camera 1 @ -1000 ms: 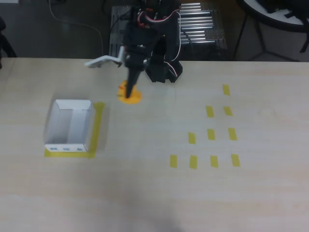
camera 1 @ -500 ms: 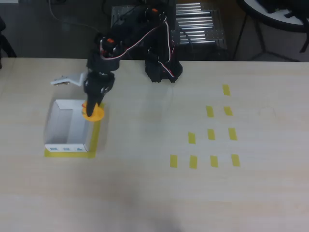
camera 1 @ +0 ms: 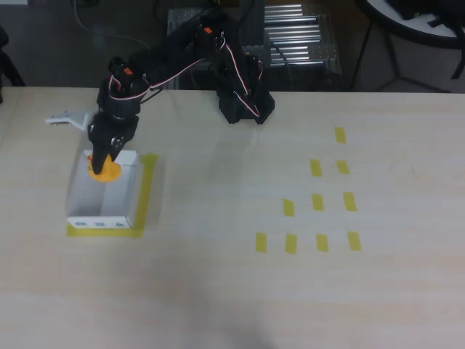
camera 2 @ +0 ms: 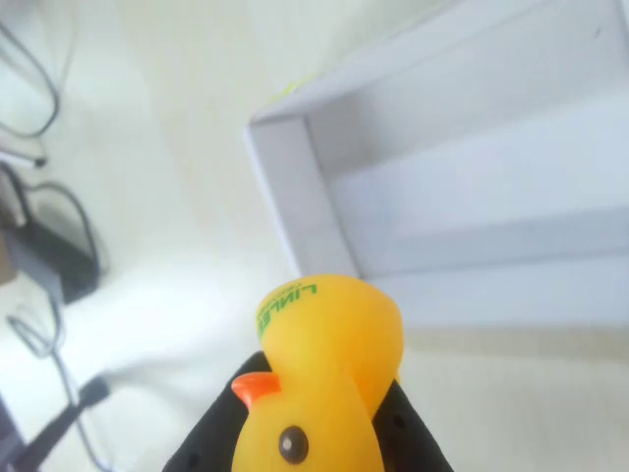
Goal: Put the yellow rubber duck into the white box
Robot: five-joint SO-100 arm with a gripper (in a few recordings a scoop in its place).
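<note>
Fingers (camera 1: 100, 161) are clamped on the yellow rubber duck (camera 1: 103, 169), one dark finger showing on either side of its body in the wrist view (camera 2: 319, 393), so the toy hangs in the grip with nothing beneath it but the box. In the overhead view the duck sits over the white box (camera 1: 133, 190), close to the wall at the box's 12 o'clock end and about midway across its width, with most of the open floor stretching away toward 6 o'clock. The box's long axis runs from 12 to 6 o'clock in that view, and it rests on a yellow tape frame (camera 1: 147, 190) on the worktop (camera 1: 218, 276).

The relation that matters for the coming move is straight down: the duck lies directly under the fingers, and the box floor lies under the duck. The wrist view shows a white box corner (camera 2: 280, 133) and a wall just beyond the duck's head, which suggests the toy is near that edge, not centred. How high it hangs above the floor I cannot tell.

My reading is that carrying is nearly finished and release is the step in hand. A small shift toward 6 o'clock before letting go would probably keep the duck from bouncing off the near wall.
</note>
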